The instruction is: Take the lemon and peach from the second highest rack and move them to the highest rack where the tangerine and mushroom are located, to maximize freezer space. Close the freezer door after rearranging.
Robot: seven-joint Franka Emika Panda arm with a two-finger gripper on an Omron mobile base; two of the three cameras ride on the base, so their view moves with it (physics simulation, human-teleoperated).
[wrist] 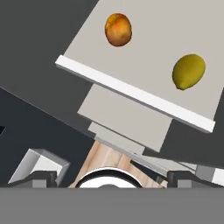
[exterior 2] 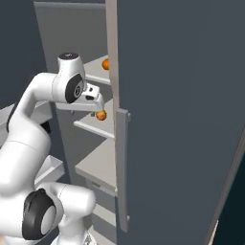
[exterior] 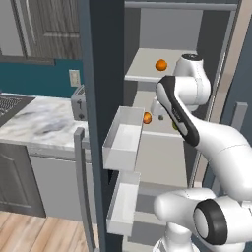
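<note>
Lemon [wrist: 188,71] and peach [wrist: 118,29] both lie on the second highest rack [wrist: 131,89], so you are at the opening step: reaching in for the first fruit. In the hand view the two sit well apart on the rack's bare grey surface, the lemon nearer the front edge, the peach farther back toward the opposite side. Neither has been lifted.

Your gripper [exterior 2: 93,104] hangs in front of the open freezer at about the level of that rack, just outside its front lip. Its finger tips show at the two bottom corners of the hand view, far apart with nothing between them, so read it as spread and empty.

Up on the highest rack [exterior: 142,74] you can see the tangerine [exterior: 161,65] resting toward the middle; the mushroom is not something you can make out from these views. The freezer door [exterior 2: 182,119] stands wide open beside the arm, as it must for now.

For the next move, I judge you need to advance the hand over the front edge of the rack and centre one fruit between the fingers. The lemon looks the handier choice, being closer to the lip. Keep clear of the rack above as you go in, and expect the round fruit to roll if nudged before the fingers close.
</note>
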